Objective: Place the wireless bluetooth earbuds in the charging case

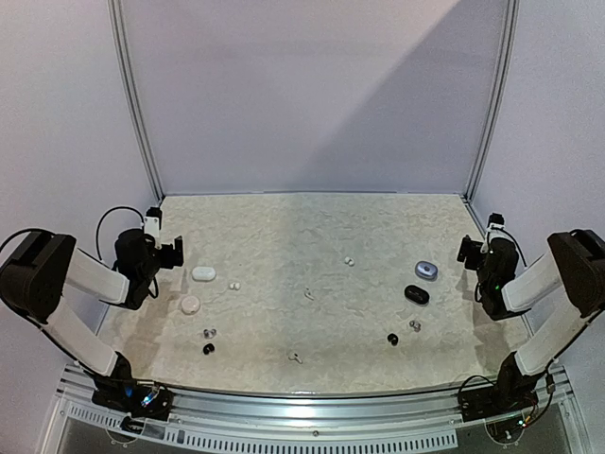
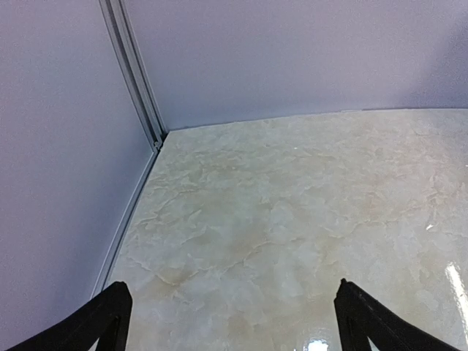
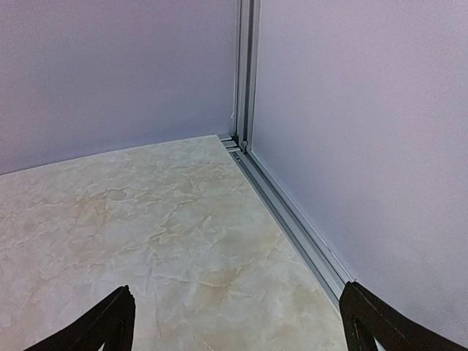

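A cream marble-patterned desk [image 1: 302, 227] bears a white oval case [image 1: 203, 273], pale round case [image 1: 190, 304], lavender case [image 1: 426, 270], black case [image 1: 416, 294] and scattered tiny earbuds [image 1: 309, 294].

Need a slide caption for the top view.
Left tool and right tool open at the table sides, earbuds and cases scattered between.

The marble-patterned table [image 1: 312, 227] is lying level and is catching glare toward its near edge. A plain pale back wall [image 1: 312, 95] is closing off its far side. A left upright [image 1: 136, 104] and a right upright [image 1: 491, 104], both aluminium, are rising from the far corners. A slotted metal rail [image 1: 312, 405] is bordering the near edge.
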### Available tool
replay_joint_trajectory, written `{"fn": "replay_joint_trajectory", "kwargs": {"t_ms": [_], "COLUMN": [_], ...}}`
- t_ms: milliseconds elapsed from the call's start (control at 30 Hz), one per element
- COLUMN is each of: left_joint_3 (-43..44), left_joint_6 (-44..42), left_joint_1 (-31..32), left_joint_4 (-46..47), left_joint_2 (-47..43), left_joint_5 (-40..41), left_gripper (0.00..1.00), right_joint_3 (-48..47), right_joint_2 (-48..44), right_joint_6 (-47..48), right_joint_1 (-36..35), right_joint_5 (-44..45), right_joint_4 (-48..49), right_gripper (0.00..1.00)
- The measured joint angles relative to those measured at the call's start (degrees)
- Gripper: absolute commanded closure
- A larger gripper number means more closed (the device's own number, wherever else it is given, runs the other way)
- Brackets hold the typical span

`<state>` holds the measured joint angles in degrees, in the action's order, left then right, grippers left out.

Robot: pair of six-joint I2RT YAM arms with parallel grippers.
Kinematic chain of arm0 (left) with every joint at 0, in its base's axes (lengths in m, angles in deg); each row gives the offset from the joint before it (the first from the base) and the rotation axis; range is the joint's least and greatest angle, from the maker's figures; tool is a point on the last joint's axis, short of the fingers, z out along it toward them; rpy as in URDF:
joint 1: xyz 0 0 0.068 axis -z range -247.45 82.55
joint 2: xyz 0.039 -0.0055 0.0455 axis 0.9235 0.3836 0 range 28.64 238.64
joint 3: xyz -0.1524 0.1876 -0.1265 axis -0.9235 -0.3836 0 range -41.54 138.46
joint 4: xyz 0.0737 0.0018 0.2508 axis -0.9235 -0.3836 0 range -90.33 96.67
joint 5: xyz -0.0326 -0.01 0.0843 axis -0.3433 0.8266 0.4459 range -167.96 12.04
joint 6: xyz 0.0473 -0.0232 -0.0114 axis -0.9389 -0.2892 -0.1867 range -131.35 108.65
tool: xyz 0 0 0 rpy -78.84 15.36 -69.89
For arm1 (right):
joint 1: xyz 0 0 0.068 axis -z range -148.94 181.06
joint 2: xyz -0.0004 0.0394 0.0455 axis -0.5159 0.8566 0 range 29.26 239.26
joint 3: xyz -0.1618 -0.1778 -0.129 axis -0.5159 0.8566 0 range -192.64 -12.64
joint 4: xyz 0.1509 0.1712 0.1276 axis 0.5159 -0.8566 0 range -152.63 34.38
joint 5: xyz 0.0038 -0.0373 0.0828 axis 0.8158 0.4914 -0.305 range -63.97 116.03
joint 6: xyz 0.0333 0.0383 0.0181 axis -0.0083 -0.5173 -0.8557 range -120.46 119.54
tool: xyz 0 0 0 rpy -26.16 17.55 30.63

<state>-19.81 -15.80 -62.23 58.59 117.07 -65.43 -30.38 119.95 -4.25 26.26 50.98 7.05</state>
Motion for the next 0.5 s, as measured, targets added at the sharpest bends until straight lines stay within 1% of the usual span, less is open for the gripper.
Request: {"fn": "replay_joint_trajectory", "kwargs": {"t_ms": [200,233,300,367,400,467,500], "left_joint_3": [0.0,0.0,0.1,0.2,0.6,2.9,5.2], "left_joint_6": [0.0,0.0,0.0,0.0,-0.1,-0.3,-0.4], "left_joint_1": [0.0,0.0,-0.1,-0.5,-0.7,-1.1,-1.2], "left_joint_4": [-0.2,-0.2,-0.2,-0.5,-1.3,-6.1,-10.2], "left_joint_2": [0.0,0.0,0.0,0.0,0.0,-0.7,-1.2], "left_joint_5": [0.0,0.0,-0.1,-1.2,-2.0,-3.8,-4.6], "left_gripper": [0.01,0.01,0.01,0.01,0.01,0.01,0.01], "right_joint_3": [-0.4,-0.9,-5.3,-14.4,-18.7,-28.3,-32.2], "right_joint_2": [-2.5,-3.5,-7.4,-10.8,-11.6,-12.5,-12.6], "right_joint_6": [0.4,0.7,1.4,2.3,2.7,3.4,3.5], "right_joint_1": [0.0,0.0,0.0,0.0,0.0,0.0,0.0], "right_joint_5": [-1.8,-3.1,-6.5,-10.0,-11.1,-13.3,-13.9], "right_joint_4": [-1.8,-4.6,-16.9,-31.2,-36.3,-47.1,-51.8], "right_gripper": [0.01,0.01,0.01,0.01,0.01,0.01,0.01]}}
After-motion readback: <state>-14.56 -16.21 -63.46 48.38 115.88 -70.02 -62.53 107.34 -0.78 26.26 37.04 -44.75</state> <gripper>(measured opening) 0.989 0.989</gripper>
